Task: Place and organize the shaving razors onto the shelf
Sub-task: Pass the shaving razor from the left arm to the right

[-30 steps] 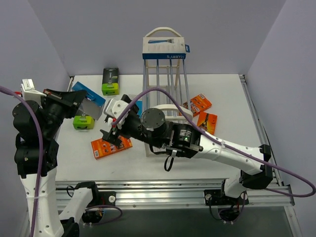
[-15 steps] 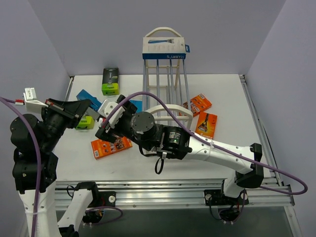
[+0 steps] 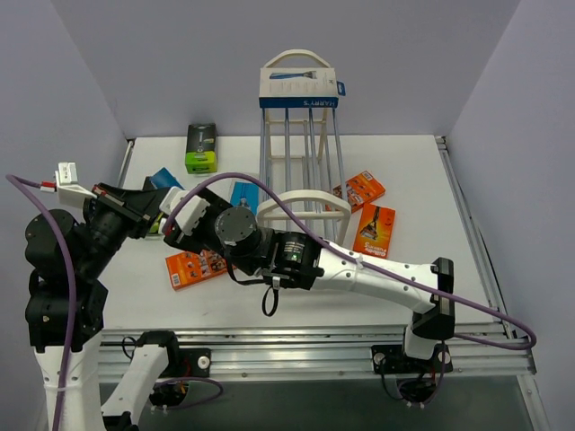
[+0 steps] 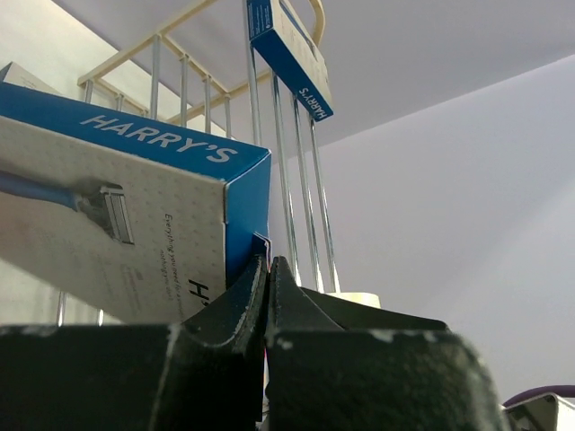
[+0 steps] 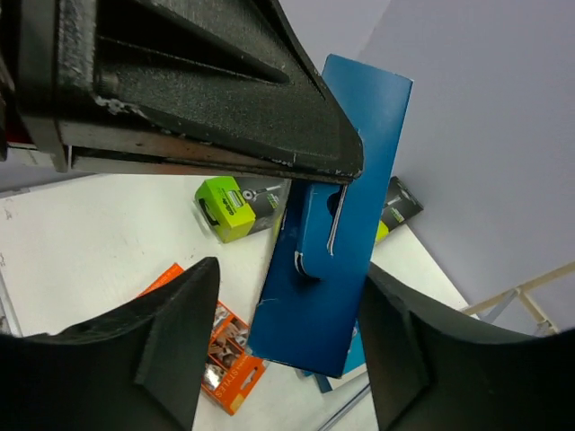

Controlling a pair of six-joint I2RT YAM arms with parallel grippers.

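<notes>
**Blue box gripped over the tabletop's left edge**

- Left gripper (image 4: 268,269): jaws pinched tight on the hang tab of the blue HARRY'S box (image 5: 305,323), lifted off the tabletop (image 3: 404,162) near its left edge.
- Right gripper (image 5: 287,269): jaws apart, one either side of that box. A gap shows on one side; contact on the other unclear.
- Shelf (image 3: 287,148): upright at mid far edge, with a second HARRY'S box (image 3: 301,85) on its top tier.
- Loose on the tabletop:
  - black-and-lime box (image 3: 201,148), far-left corner;
  - lime box (image 5: 235,205), under the grippers;
  - flat blue box (image 3: 243,193), left of the shelf's foot;
  - orange box (image 3: 199,268), near left, partly hidden by the right arm;
  - two orange boxes (image 3: 359,189) (image 3: 375,227), right of the shelf.
</notes>
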